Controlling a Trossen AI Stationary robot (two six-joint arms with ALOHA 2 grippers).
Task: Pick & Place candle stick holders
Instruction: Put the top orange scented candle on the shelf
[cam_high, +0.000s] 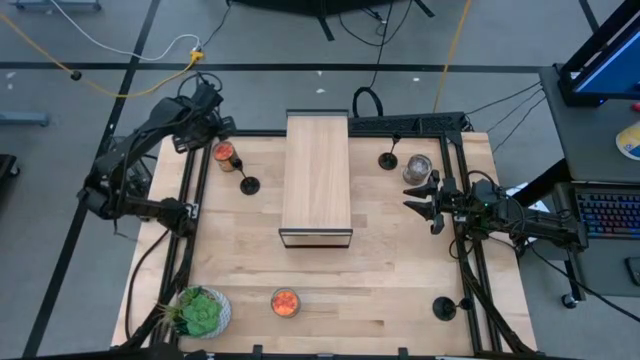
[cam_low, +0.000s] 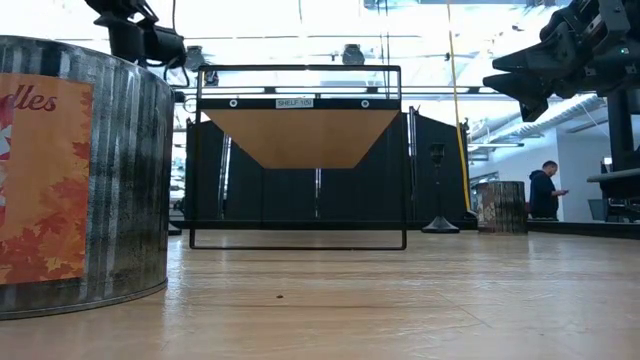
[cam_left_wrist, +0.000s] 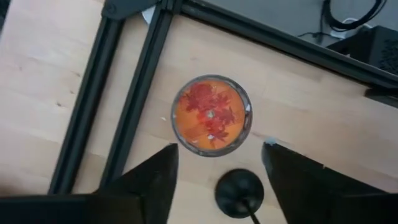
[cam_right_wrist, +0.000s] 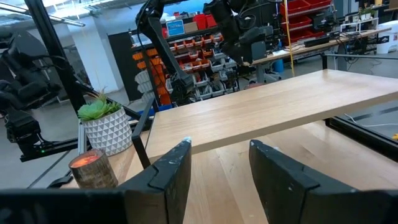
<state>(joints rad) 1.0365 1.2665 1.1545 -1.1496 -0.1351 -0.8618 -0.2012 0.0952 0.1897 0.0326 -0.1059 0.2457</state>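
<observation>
Three black candle stick holders stand on their round bases on the wooden table: one (cam_high: 249, 185) left of the shelf, one (cam_high: 388, 160) at the far right, one (cam_high: 444, 308) at the near right. My left gripper (cam_high: 214, 128) is open and hovers above the far-left corner. Its wrist view looks down on a red-filled jar (cam_left_wrist: 211, 115) and the left holder's base (cam_left_wrist: 239, 191). My right gripper (cam_high: 413, 196) is open and empty, raised at the table's right side and pointing left toward the shelf. It shows at the low view's upper right (cam_low: 520, 85).
A wooden shelf (cam_high: 316, 178) on a black frame stands mid-table. A red jar (cam_high: 224, 153) is at the far left and another (cam_high: 285, 302) near the front edge. A silvery jar (cam_high: 417, 168) stands beside the far-right holder. A potted plant (cam_high: 203, 312) sits at the near left.
</observation>
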